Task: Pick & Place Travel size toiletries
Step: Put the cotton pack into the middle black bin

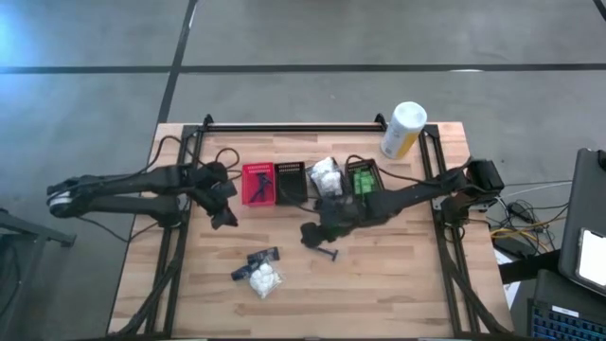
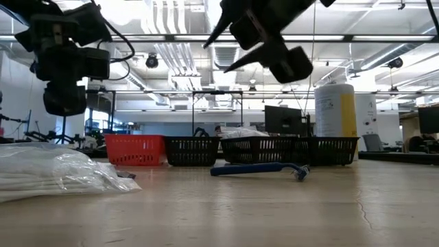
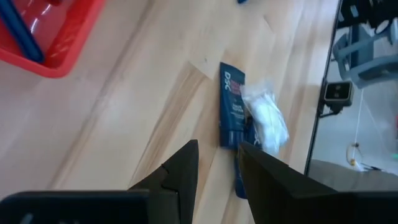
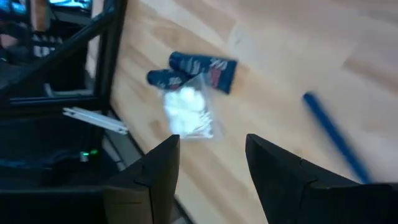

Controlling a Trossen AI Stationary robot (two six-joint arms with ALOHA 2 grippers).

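The right gripper (image 1: 317, 237) hangs above the table's middle with its 2 fingers spread and nothing between them, as the right wrist view shows (image 4: 208, 180). Taking the blue razor (image 1: 330, 254) as the landmark, this gripper sits just beside and above it, on the side toward the row of baskets; the razor lies flat on the wood, clear of the fingers, its slim handle running roughly across the table in the low view (image 2: 257, 169), head toward the canister (image 1: 401, 130) side. From the razor, the other loose toiletries lie toward the table's front edge and toward the left arm's side: 2 dark blue tubes (image 1: 259, 259) touching a clear bag of white cotton pieces (image 1: 264, 279). The left gripper (image 1: 223, 216) hovers well apart from the razor, near the red basket (image 1: 258, 184), its fingers (image 3: 180, 171) parted and holding nothing, with the tubes ahead of them in its wrist view. The black baskets (image 1: 291, 183) behind the razor already carry a white bundle (image 1: 326, 175) and green packets (image 1: 362, 180). By my reading the right arm is far nearer the razor, so a short drop across the handle suits it best.
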